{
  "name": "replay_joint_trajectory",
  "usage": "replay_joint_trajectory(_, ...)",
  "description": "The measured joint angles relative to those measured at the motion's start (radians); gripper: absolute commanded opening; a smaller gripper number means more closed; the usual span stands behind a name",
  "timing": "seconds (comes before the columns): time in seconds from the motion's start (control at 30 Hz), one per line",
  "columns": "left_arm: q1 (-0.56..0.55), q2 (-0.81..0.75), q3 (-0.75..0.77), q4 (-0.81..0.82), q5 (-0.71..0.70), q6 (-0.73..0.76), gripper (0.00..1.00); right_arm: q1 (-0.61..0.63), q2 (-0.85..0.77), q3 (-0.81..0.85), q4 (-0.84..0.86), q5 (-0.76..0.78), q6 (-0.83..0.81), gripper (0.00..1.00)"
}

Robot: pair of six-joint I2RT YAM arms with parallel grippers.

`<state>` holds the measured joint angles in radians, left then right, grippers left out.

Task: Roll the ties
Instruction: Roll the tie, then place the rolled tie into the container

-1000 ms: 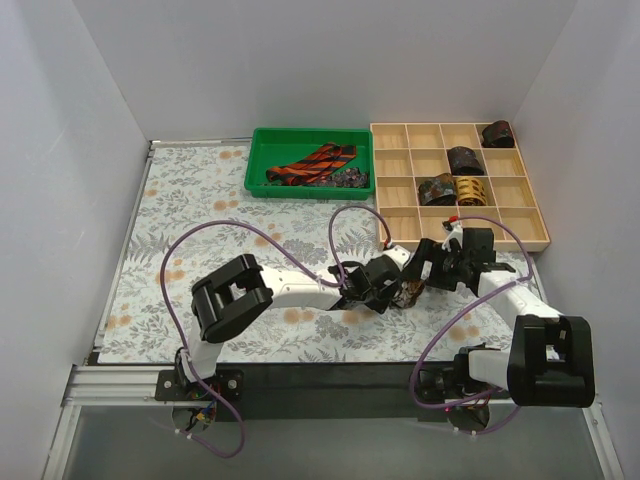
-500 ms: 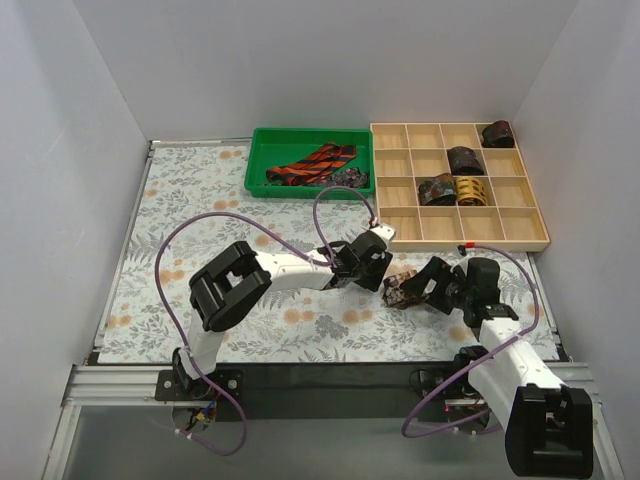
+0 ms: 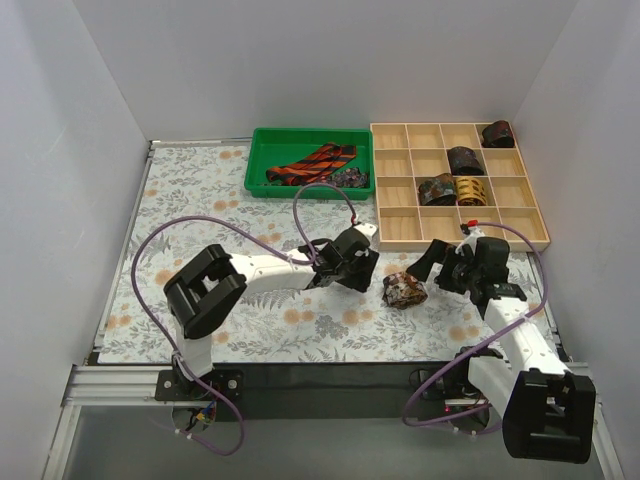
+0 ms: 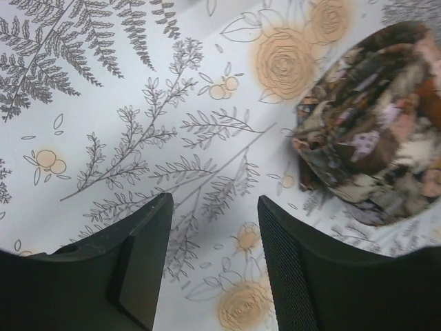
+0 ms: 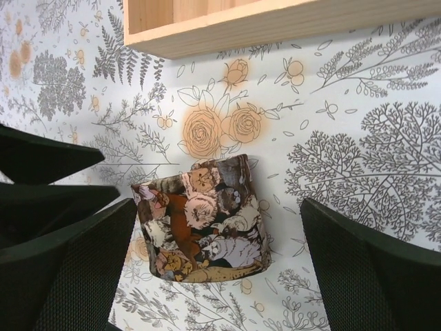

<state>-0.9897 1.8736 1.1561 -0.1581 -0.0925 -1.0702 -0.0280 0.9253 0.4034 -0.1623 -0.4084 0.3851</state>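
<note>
A rolled tie (image 3: 404, 291), a dark coil with a brown-gold mottled print, lies on its side on the floral table covering between my two grippers. In the right wrist view the rolled tie (image 5: 203, 221) sits between the spread fingers (image 5: 76, 269) of my right gripper (image 3: 440, 266), which is open and not touching it. My left gripper (image 3: 368, 268) is open and empty, just left of the coil. In the left wrist view the coil (image 4: 375, 131) lies at the upper right, beyond the open left gripper (image 4: 215, 227).
A green bin (image 3: 262, 165) at the back holds a red-black striped tie (image 3: 315, 162) and a dark one. A wooden compartment tray (image 3: 400, 215) at the back right holds several rolled ties (image 3: 465, 160); its edge (image 5: 227, 27) lies just beyond the coil. Purple cables (image 3: 200, 222) loop over the table.
Both grippers were close to the coil. The left gripper has drawn back to the left, the right gripper has opened wider and backed off, and the coil now lies free on the table.
</note>
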Motion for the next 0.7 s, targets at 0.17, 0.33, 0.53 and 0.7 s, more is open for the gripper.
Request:
replay_joint_trajectory(0.17,0.000,-0.070,-0.003,0.011,0.077,-0.052,0.50,-0.017,0.055,0.013,0.008,-0.052,-0.072,0.91)
replay_joint_trajectory(0.33,0.000,-0.079,0.003,0.039,0.146,-0.098,0.50,-0.044,0.085,-0.014,0.043,-0.111,-0.093,0.91)
replay_joint_trajectory(0.53,0.000,-0.039,0.029,0.082,0.216,-0.143,0.49,-0.070,0.126,-0.047,0.088,-0.186,-0.101,0.90)
replay_joint_trajectory(0.7,0.000,0.015,0.031,0.107,0.250,-0.168,0.46,-0.077,0.165,-0.063,0.126,-0.232,-0.105,0.89)
